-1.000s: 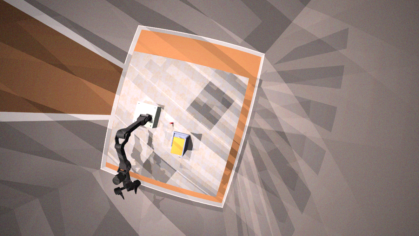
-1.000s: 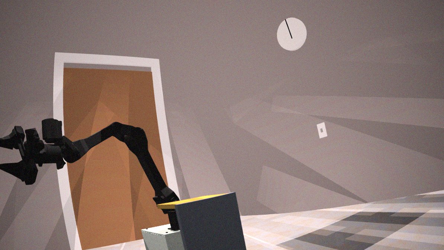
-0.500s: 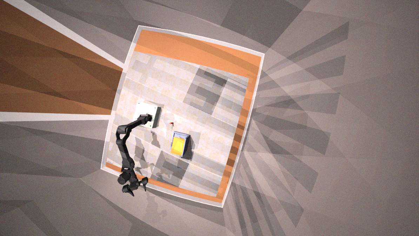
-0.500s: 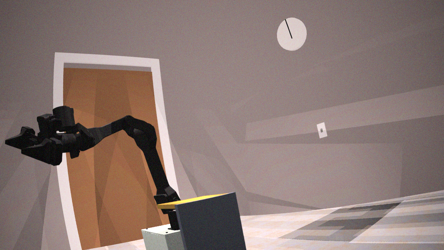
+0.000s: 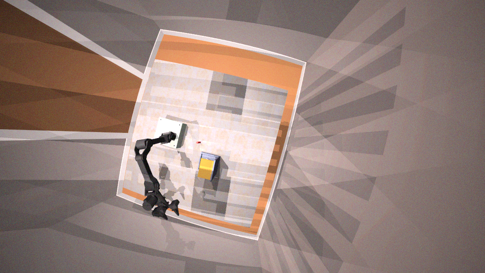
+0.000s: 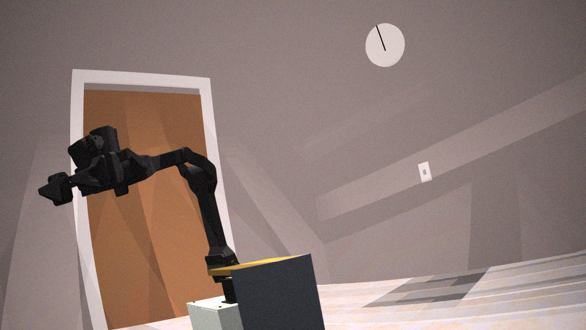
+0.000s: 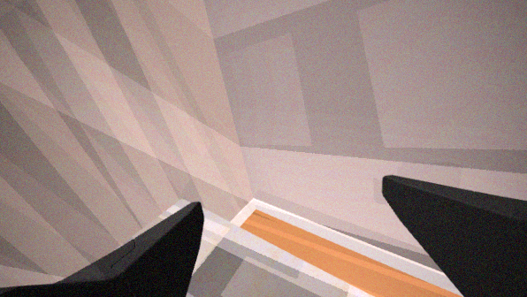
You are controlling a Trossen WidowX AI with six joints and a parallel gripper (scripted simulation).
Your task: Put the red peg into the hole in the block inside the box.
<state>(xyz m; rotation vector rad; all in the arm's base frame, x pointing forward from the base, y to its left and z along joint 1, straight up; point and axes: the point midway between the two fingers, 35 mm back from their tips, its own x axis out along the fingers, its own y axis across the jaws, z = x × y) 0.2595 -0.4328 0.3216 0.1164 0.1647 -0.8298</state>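
- The box (image 5: 216, 166) (image 6: 276, 292) stands on the table (image 5: 261, 118) (image 6: 410, 290), its yellow roof (image 5: 206, 164) (image 6: 262, 262) showing from above.
- The red peg (image 5: 198, 142) is on the table outside the box, near it and apart from it; it is too small to tell whether it stands or lies.
- The white base (image 5: 165, 123) (image 6: 215, 313) is apart from the box, with the peg between them in the top view.
- From the base, the black arm (image 5: 146, 169) (image 6: 209, 217) reaches up and out over the table's edge.
- The gripper (image 5: 172, 216) (image 6: 55, 185) (image 7: 292, 197) hangs well apart from the box and higher than its roof, jaws spread wide and holding nothing.
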